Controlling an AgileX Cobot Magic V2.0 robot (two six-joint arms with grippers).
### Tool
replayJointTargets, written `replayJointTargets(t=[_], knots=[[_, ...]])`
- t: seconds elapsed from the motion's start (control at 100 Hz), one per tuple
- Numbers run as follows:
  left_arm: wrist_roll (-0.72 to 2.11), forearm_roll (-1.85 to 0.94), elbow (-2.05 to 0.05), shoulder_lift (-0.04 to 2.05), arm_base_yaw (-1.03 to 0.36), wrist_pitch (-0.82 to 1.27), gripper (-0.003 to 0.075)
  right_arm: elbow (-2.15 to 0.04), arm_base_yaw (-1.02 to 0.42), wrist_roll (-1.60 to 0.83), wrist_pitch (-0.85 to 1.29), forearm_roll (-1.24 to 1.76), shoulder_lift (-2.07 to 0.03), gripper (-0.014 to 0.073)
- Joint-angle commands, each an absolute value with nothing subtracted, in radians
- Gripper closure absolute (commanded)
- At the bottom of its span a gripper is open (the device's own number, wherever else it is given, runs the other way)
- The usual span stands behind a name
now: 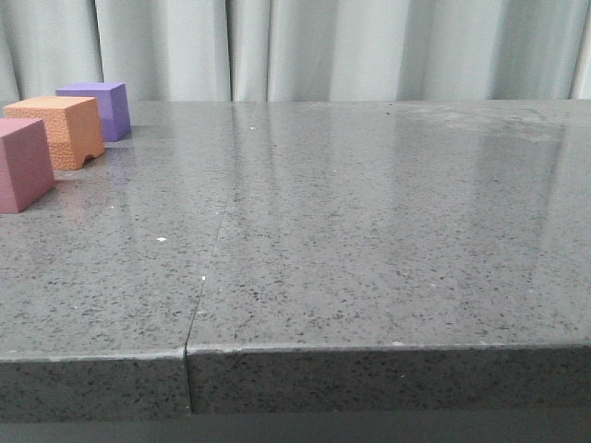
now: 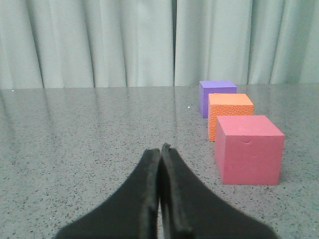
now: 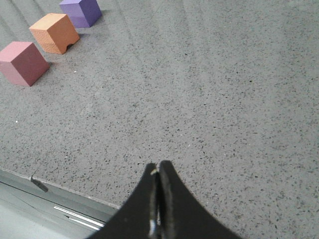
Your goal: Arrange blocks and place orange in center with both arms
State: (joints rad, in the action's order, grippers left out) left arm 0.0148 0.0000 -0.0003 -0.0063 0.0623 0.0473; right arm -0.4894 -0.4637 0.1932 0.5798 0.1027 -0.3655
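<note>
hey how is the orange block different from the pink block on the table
The orange block has a rough, pebbled skin; the pink block looks smooth. The orange block has a small arched notch in its bottom edge; the pink block's visible bottom edges are straight. The orange block sits in the middle of the row, with the purple block behind it; the pink block is at the near end. Both are similar-sized cubes resting flat on the table, untouched.

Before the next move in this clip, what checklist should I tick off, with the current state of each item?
1. Orange foam block with arched notch sits between purple foam cube and pink foam cube: ok.
2. Blocks in one line, gaps between them: ok.
3. Left hand shut, holding nothing: ok.
4. Right hand shut, holding nothing: ok.
5. Both hands apart from the blocks: ok.
6. Row centred on grey speckled table: not ok, it sits at the far left.
</note>
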Motion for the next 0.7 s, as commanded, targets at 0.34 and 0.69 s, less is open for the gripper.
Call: replayJointTargets(t=[0.34, 0.69], knots=[[0.016, -0.009, 0.041, -0.035, 0.065, -0.038, 0.0741, -0.514, -0.466, 0.181, 0.511, 0.095, -0.372, 0.0663], [0.016, -0.009, 0.041, -0.035, 0.065, -0.038, 0.0741, -0.409, -0.407, 0.181, 0.287, 0.091, -0.368, 0.0663]])
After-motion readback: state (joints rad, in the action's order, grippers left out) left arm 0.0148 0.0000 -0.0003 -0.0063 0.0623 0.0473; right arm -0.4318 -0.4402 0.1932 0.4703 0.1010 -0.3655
